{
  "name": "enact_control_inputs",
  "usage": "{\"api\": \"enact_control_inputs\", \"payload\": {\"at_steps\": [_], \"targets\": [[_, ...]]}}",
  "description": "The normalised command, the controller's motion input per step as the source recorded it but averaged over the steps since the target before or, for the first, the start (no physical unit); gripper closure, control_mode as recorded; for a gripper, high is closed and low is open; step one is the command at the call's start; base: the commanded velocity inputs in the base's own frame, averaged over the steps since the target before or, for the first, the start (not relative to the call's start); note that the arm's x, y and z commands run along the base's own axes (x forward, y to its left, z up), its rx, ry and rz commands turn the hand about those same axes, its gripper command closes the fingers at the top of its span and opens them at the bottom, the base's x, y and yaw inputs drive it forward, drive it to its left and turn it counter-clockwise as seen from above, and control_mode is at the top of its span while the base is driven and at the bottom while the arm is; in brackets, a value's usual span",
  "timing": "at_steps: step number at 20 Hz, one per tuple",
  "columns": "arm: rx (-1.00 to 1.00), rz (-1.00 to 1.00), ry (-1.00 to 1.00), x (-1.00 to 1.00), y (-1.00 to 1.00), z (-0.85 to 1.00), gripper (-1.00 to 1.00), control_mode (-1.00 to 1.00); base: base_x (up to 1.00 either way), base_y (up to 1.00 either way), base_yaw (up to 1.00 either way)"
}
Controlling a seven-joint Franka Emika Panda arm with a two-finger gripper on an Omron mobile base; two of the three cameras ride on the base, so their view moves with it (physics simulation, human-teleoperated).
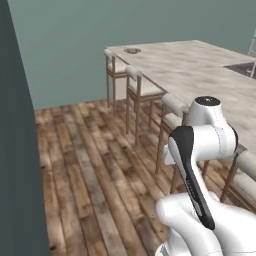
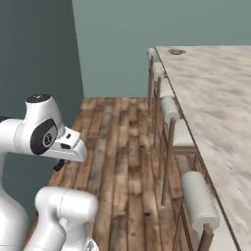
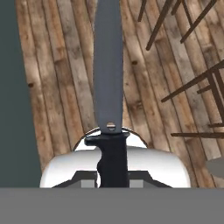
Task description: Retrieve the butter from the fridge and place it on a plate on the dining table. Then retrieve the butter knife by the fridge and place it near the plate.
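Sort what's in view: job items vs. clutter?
Job:
- knife, held in the shut gripper, blade pointing away over the floor
- plate at the far end of the table; too small to tell if butter is on it

Clutter:
- stools along the table edge
- sink set in the table top

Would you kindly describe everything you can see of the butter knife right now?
The butter knife has a long, flat grey blade that looks like dull metal, with a small hole near its base, a dark crossguard and a black handle. In the hand view the handle sits between the tips of the shut tool, and the blade points straight away from the hand, over the brown plank floor. Nothing else touches it.
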Motion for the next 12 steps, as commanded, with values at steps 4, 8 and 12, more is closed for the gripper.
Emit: {"api": "enact_control_inputs", "payload": {"at_steps": [4, 8, 12], "targets": [[0.0, 0.0, 0.0, 0.0, 0.0, 0.0, 1.0, 1.0, 1.0, 0.32, -0.12], [0.0, 0.0, 0.0, 0.0, 0.0, 0.0, 1.0, 1.0, 1.0, 0.46, -0.14], [0.0, 0.0, 0.0, 0.0, 0.0, 0.0, 1.0, 1.0, 1.0, 0.55, -0.14]]}}
